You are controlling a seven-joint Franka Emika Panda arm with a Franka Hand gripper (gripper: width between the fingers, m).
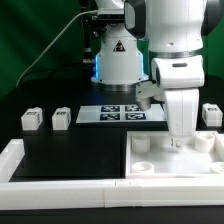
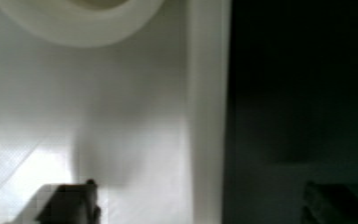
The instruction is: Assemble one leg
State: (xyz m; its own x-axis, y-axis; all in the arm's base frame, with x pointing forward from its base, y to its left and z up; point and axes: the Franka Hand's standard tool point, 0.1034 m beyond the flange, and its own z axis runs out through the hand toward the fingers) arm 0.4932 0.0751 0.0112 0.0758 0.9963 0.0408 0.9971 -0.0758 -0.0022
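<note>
1. Three legs show plainly in the exterior view, all standing on the table [image 1: 70, 155], none in hand. The outer leg [image 1: 30, 120] and second leg [image 1: 62, 117] sit near each other on the exterior view's left of the marker board [image 1: 120, 113]. The lone leg [image 1: 210, 113] stands on the exterior view's right, just past the arm. I can't make out a fourth.

2. Handling call: each is a stubby plastic post, so likely light, rigid and not fragile. The smooth plastic may be a touch slick, though. I'd pinch one across its middle, on two opposite flat faces, square-on so it can't twist.

3. The gripper [image 1: 180, 140] is well away from all of them, hanging low over the far edge of the white panel [image 1: 195, 160].

4. In the wrist view the gripper [image 2: 202, 205] is spread wide, with the two fingertips [image 2: 66, 205] far apart and only the white panel's rim between them. One is over the panel [image 2: 87, 120], the other over dark table.

5. A round socket [image 2: 91, 18] sits ahead on the panel, empty as far as I can see.

6. My read: no leg fetched yet, and the lone leg looks nearest.
</note>
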